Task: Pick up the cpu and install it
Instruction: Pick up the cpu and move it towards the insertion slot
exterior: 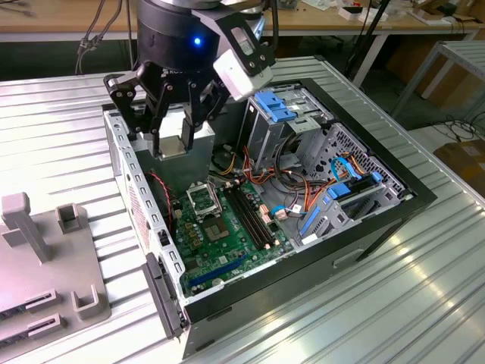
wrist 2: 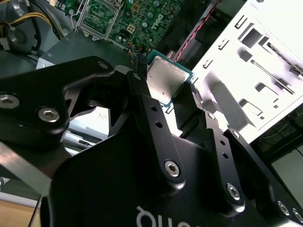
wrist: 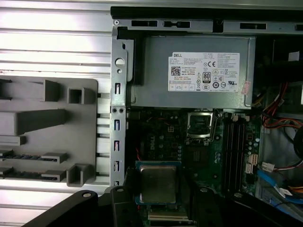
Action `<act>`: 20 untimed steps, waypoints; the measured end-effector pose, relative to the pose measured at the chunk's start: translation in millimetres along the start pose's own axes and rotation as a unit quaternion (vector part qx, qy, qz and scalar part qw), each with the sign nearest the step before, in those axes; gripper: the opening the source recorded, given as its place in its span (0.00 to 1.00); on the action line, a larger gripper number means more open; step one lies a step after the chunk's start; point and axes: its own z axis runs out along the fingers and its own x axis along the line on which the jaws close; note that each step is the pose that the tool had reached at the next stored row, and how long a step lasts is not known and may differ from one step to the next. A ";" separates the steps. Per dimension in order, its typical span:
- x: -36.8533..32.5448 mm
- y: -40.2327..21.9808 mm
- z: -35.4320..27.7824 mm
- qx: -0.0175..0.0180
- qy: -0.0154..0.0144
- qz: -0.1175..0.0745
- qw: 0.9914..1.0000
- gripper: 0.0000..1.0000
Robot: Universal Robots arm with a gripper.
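My gripper (wrist 2: 165,90) is shut on the cpu (wrist 2: 168,79), a small flat square chip with a silver-grey metal top and a green rim, pinched by two opposite edges between black fingers (wrist 2: 142,97). The first wrist view shows the cpu (wrist: 157,183) held level above the green motherboard (wrist: 165,142). The silver-framed socket (wrist: 200,124) lies open further along the board, beside the long black memory slots (wrist: 234,146). In the exterior view my gripper (exterior: 178,114) hangs over the rear end of the open computer case, above and behind the socket (exterior: 203,199).
The grey power supply (wrist: 194,71) fills the case end beyond the socket. Drive cages with blue latches (exterior: 280,110) and loose cables (exterior: 288,189) stand on the exterior view's right. A grey fixture block (exterior: 45,258) sits on the ribbed metal table (exterior: 379,303) outside the case wall.
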 end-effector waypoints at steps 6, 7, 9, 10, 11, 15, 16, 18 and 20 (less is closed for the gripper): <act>-4.5 -0.2 -0.2 0.000 0.000 0.000 1.000 0.47; -6.1 -0.3 -0.2 0.000 0.000 0.000 1.000 0.47; -7.3 -0.4 -0.3 0.000 0.000 0.000 1.000 0.47; -8.1 -0.3 -0.4 0.000 0.000 0.000 1.000 0.47; -8.9 -0.4 -0.4 0.000 0.000 0.000 1.000 0.47; -12.2 -0.5 -0.5 0.000 0.000 0.000 1.000 0.47; -13.4 -0.5 -0.6 0.000 0.000 0.000 1.000 0.47; -14.9 -0.6 -0.6 0.000 0.000 0.000 1.000 0.47; -16.3 -0.7 -0.7 0.000 0.000 0.000 1.000 0.47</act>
